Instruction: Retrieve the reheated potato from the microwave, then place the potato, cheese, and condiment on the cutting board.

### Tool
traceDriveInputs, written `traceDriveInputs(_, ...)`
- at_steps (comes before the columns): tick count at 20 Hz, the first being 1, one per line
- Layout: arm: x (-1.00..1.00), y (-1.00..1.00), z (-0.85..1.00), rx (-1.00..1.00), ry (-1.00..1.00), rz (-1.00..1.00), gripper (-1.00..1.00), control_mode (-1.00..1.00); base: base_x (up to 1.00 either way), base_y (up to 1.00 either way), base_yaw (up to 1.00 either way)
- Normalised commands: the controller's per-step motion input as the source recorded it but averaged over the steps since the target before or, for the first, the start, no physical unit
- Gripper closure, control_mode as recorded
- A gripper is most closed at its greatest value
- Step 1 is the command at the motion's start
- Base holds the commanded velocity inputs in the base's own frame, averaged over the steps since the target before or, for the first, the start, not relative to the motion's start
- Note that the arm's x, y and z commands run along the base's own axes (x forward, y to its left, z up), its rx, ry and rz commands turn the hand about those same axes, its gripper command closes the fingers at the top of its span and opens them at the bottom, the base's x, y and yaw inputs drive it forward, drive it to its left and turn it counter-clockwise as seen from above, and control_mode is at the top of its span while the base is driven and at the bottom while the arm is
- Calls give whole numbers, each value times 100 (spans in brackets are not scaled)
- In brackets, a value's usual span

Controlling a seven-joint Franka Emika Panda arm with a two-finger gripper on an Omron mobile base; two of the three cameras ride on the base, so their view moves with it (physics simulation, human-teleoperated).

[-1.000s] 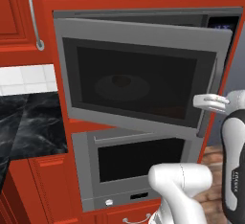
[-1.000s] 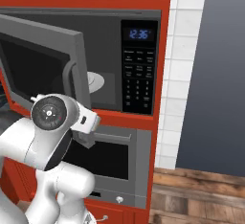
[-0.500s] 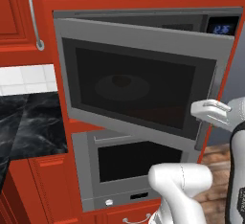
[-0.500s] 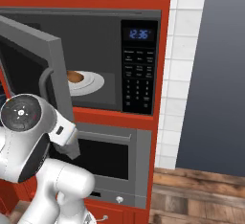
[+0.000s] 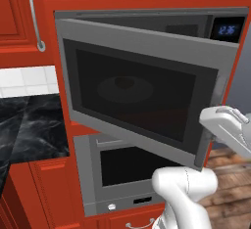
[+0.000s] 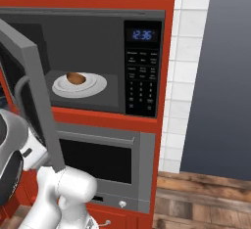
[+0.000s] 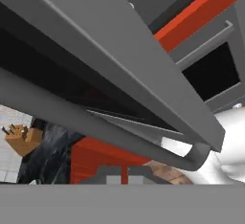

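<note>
Microwave [image 6: 142,66] door [image 5: 142,96] swung wide, the hand [image 7: 119,173] at its handle [image 7: 95,134], grip impossible to read. Potato [image 6: 76,78] sits on the plate [image 6: 93,87] inside the microwave. Opening step; next, reach inside for it

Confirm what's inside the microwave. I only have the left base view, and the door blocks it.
Observer: In the right base view, the potato sits on a white plate inside the microwave.
Operator: Door open enough to reach in?
Observer: Probably. From that side the door is swung well out and the cavity front is uncovered.
Operator: Where's the handle?
Observer: In the hand view, the door's grey bar handle runs across right in front of the camera.
</note>
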Motion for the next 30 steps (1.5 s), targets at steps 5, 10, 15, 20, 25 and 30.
traceDriveInputs(5, -18, 5, 0, 26, -2, -8, -100, -100, 0, 0, 0)
traceDriveInputs(10, -37, -64, 0, 21, 0, -9, -100, -100, 0, 0, 0)
traceDriveInputs(15, -13, -67, 1, 11, 2, -15, -100, -100, 0, 0, 0)
traceDriveInputs(20, 50, -36, 0, 19, 13, -2, -100, -100, 0, 0, 0)
traceDriveInputs(25, 74, -7, -9, 22, 6, 12, -100, -100, 0, 0, 0)
traceDriveInputs(30, 70, 29, -32, 23, 4, 21, -100, -100, 0, 0, 0)
